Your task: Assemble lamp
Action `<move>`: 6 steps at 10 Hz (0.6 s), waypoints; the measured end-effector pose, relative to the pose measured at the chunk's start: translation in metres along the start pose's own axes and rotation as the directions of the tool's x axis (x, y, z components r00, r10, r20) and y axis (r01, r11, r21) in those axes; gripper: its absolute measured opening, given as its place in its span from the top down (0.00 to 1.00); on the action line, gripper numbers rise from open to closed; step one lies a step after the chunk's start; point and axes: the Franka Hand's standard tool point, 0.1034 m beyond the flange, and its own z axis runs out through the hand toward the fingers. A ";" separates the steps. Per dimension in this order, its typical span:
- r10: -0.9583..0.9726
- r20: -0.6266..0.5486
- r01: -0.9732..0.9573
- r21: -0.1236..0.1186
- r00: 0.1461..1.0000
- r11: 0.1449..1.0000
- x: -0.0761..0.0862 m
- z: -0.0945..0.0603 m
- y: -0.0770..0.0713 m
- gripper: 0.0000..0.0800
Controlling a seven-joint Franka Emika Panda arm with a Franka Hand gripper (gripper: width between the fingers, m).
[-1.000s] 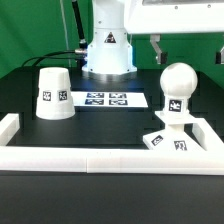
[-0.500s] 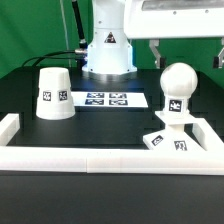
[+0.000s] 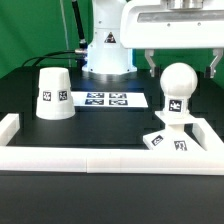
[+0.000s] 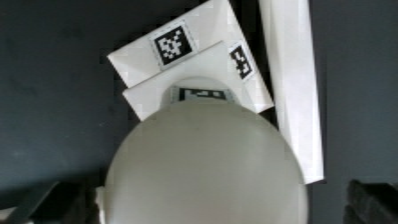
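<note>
You're bringing the gripper down lower over the bulb than a second ago, fingers spread wide on either side, pinching nothing. The bulb's sitting upright on the base at the exterior view's right, with the shade well apart. Looks like you're lining up a grab.

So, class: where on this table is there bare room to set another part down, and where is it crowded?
Free: the black table between the shade, the marker board and the front rail. Crowded: the exterior view's right corner, where bulb and base sit beside the right rail under the gripper, jaws open.
</note>
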 end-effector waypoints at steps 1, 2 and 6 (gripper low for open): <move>0.000 0.002 0.000 -0.002 1.000 1.000 0.000 0.003 0.001 0.13; 0.000 0.003 0.000 -0.003 1.000 1.000 -0.001 0.004 0.001 0.13; 0.011 0.004 -0.011 -0.004 1.000 1.000 -0.001 0.005 0.001 0.28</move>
